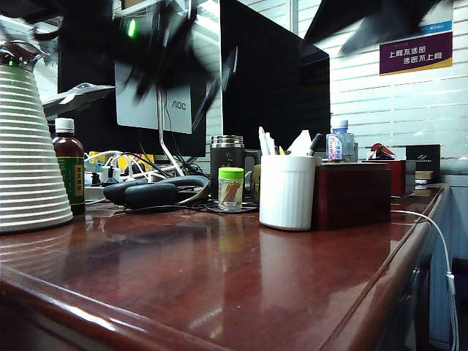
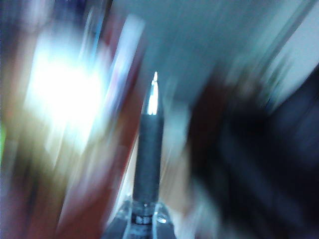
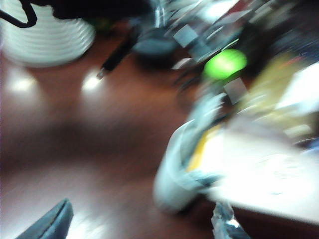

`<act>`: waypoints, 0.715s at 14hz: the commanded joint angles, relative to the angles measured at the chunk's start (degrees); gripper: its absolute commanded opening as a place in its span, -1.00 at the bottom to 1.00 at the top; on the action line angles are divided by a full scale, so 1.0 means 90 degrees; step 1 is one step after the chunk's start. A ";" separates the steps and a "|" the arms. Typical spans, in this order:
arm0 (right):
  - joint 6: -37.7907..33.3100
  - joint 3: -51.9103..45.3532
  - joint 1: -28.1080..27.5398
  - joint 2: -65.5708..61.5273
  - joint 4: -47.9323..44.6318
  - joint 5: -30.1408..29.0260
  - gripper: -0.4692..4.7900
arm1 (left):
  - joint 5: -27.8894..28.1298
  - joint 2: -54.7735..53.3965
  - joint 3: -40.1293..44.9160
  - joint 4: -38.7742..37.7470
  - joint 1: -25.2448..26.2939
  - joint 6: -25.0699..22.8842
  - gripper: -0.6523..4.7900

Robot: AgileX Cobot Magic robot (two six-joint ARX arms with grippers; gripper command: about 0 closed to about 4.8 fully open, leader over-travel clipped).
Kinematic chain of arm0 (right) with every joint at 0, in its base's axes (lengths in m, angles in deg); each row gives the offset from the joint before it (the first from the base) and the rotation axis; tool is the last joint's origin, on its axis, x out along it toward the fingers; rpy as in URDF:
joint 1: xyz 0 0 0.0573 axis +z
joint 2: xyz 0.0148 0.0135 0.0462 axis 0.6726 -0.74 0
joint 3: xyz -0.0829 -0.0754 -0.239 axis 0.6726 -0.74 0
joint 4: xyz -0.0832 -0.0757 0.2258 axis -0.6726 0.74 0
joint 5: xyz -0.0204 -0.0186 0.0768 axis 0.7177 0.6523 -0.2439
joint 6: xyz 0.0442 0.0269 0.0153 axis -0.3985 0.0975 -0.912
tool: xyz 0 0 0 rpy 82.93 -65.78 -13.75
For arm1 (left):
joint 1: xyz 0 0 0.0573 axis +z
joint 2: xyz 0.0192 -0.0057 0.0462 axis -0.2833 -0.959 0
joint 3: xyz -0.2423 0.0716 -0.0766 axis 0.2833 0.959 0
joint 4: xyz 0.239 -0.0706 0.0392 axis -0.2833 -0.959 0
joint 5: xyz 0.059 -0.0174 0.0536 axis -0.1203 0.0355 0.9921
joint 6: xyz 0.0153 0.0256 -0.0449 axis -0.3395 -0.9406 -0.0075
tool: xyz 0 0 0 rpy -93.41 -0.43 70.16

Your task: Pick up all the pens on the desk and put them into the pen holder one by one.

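Several pens in pen holder; left gripper clamps pen.

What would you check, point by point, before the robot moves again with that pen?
1. Left gripper shut on the black pen: ok, pen juts from the jaws in the left wrist view.
2. Pen holder upright on the desk: ok.
3. Room in the holder: cannot tell; several items already stick out.
4. Right gripper open and empty, above the desk near the holder: ok.
5. Pen tip lined up over the holder: cannot tell, views blurred.
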 commanded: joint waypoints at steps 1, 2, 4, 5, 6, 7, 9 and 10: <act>0.0010 0.0032 -0.0262 0.0595 -0.0508 0.0121 0.57 | 0.0000 -0.0291 0.0007 0.2045 -0.0396 0.0104 -0.78; 0.0010 0.0032 -0.0459 0.0789 -0.0554 0.0117 0.57 | 0.0138 -0.0546 0.0007 0.2448 -0.0605 0.0153 -0.78; 0.0010 0.0032 -0.0826 0.0957 -0.0532 -0.0119 0.57 | 0.0517 -0.1112 0.0007 0.2931 -0.1001 0.0442 -0.78; 0.0010 0.0032 -0.0981 0.0971 -0.0534 -0.0240 0.57 | 0.0809 -0.1399 0.0007 0.3232 -0.1154 0.0597 -0.78; 0.0010 0.0032 -0.1103 0.0967 -0.0508 -0.0389 0.57 | 0.1093 -0.1732 0.0005 0.3747 -0.1299 0.0648 -0.78; 0.0010 0.0032 -0.1146 0.0959 -0.0452 -0.0425 0.57 | 0.1333 -0.1999 0.0005 0.4150 -0.1321 0.0648 -0.78; 0.0017 0.0024 -0.1146 0.0957 -0.0279 -0.0420 0.57 | 0.1773 -0.2205 0.0005 0.4255 -0.1307 0.0641 -0.78; 0.0017 0.0010 -0.1146 0.0954 -0.0238 -0.0430 0.57 | 0.2115 -0.2297 -0.0005 0.4318 -0.1307 0.0622 -0.78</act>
